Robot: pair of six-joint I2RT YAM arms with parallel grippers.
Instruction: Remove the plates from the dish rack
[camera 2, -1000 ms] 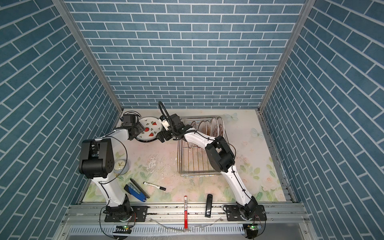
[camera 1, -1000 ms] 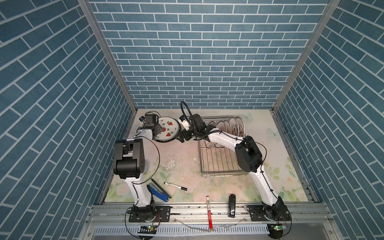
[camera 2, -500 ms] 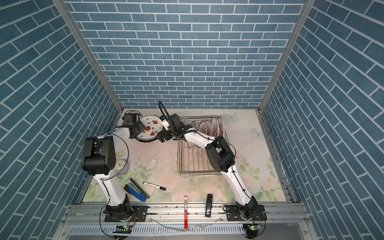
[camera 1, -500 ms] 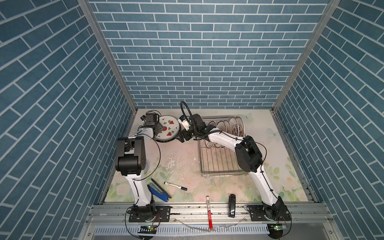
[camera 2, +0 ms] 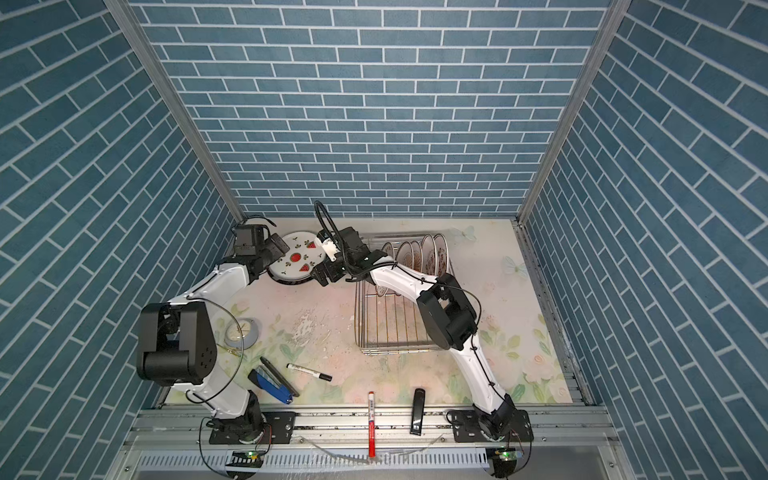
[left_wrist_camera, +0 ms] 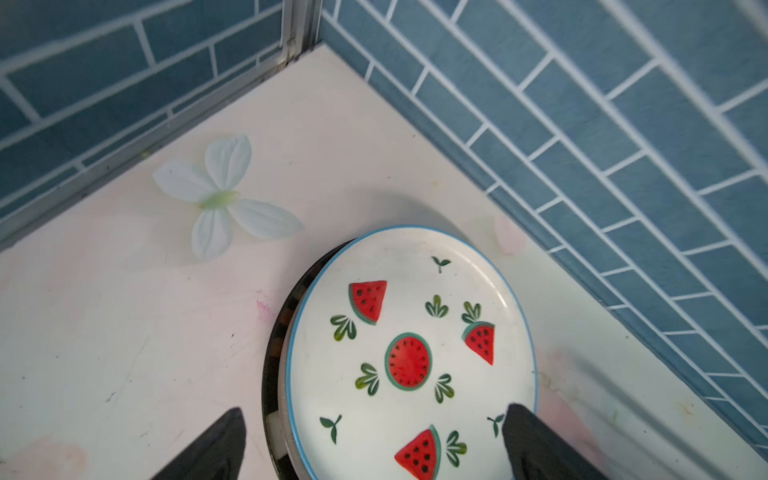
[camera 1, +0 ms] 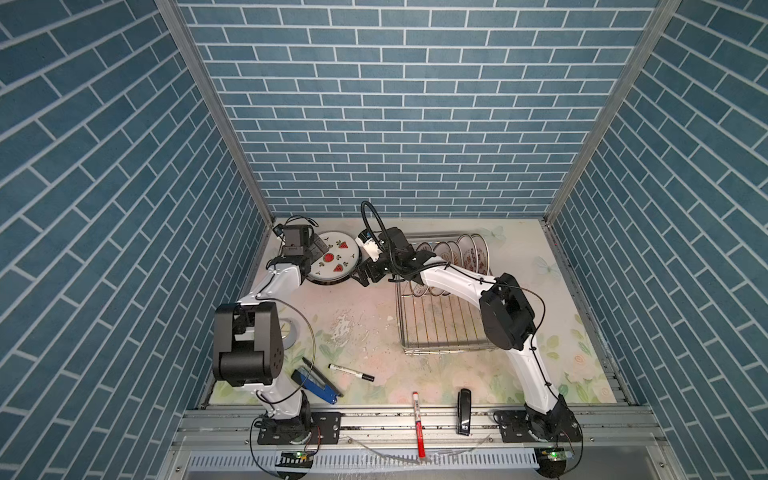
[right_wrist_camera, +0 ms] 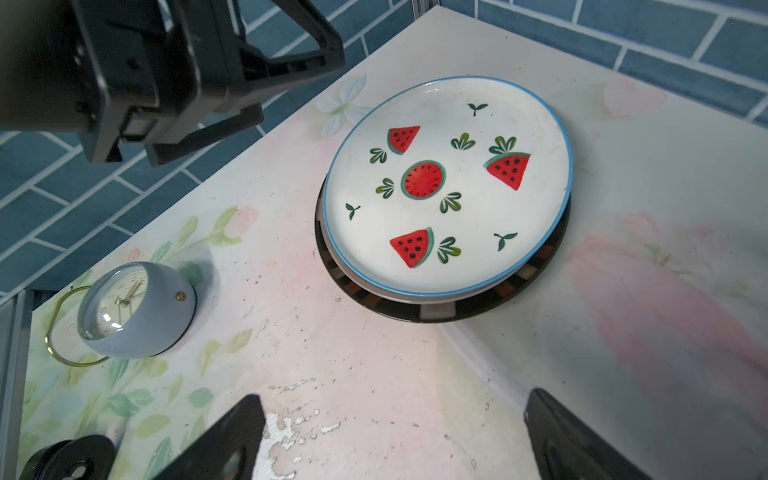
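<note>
A white watermelon plate (camera 1: pixel 334 259) (camera 2: pixel 298 259) (left_wrist_camera: pixel 409 353) (right_wrist_camera: pixel 449 183) lies flat on a dark-rimmed plate (right_wrist_camera: pixel 457 309) in the table's back left corner. My left gripper (camera 1: pixel 316 249) (left_wrist_camera: pixel 374 417) hovers open over its edge, one fingertip (left_wrist_camera: pixel 519 419) above the rim and the other beside the stack. My right gripper (camera 1: pixel 363 277) (right_wrist_camera: pixel 395 403) stands open and empty above bare table, right of the stack. Several plates (camera 1: pixel 467 253) (camera 2: pixel 424 253) stand upright at the far end of the wire dish rack (camera 1: pixel 440 345) (camera 2: pixel 392 345).
A small grey clock (camera 2: pixel 243 332) (right_wrist_camera: pixel 137 309) sits left of centre, behind my left arm's elbow. A black-and-white marker (camera 1: pixel 351 372), a blue tool (camera 1: pixel 316 384), a red pen (camera 1: pixel 417 415) and a black bar (camera 1: pixel 464 411) lie near the front edge. Brick walls close in behind and beside the stack.
My left gripper has opened off the watermelon plate, which stays flat on the stack. The left arm's elbow has shifted slightly toward the front. The right arm has moved slightly.
</note>
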